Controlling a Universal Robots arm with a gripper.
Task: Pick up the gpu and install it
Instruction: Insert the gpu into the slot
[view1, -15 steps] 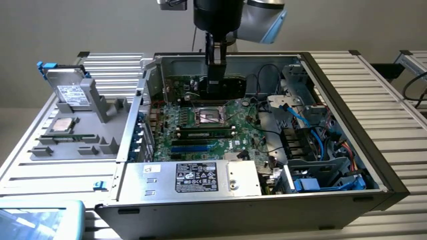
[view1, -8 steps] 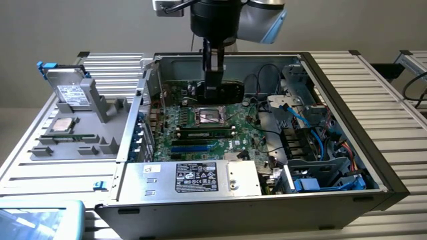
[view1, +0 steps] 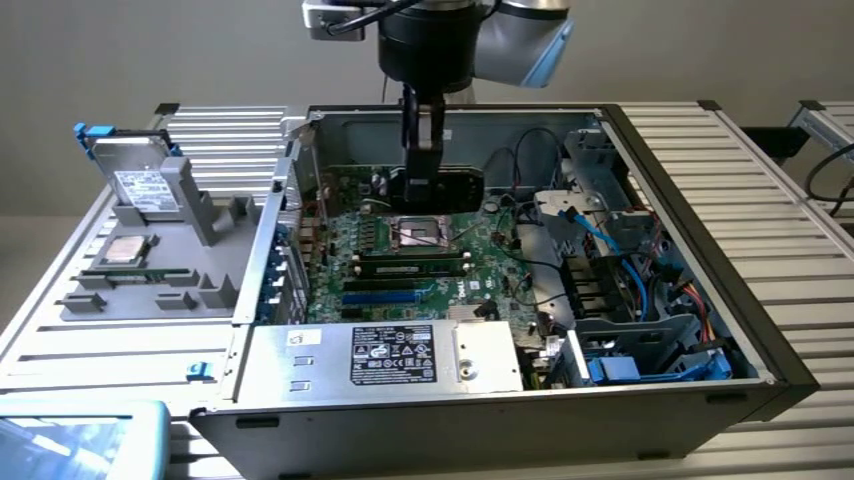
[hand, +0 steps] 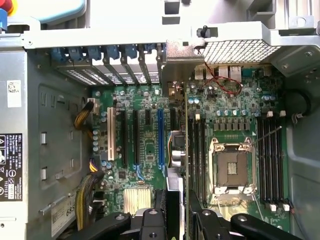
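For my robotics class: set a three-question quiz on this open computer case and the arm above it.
1. True or false: the gripper holds the gpu above the motherboard.
2. Where are the silver drive boxes? A) in the grey rack at the exterior view's left of the computer case B) on the motherboard C) in the gripper
3. Fill in: the motherboard's board colour is ____.
Key: 1 true; 2 A; 3 green.

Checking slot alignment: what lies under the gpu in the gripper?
Green motherboard, between the blue slot and the CPU socket. The strip right beneath the gpu, held by the gripper, is covered by it.
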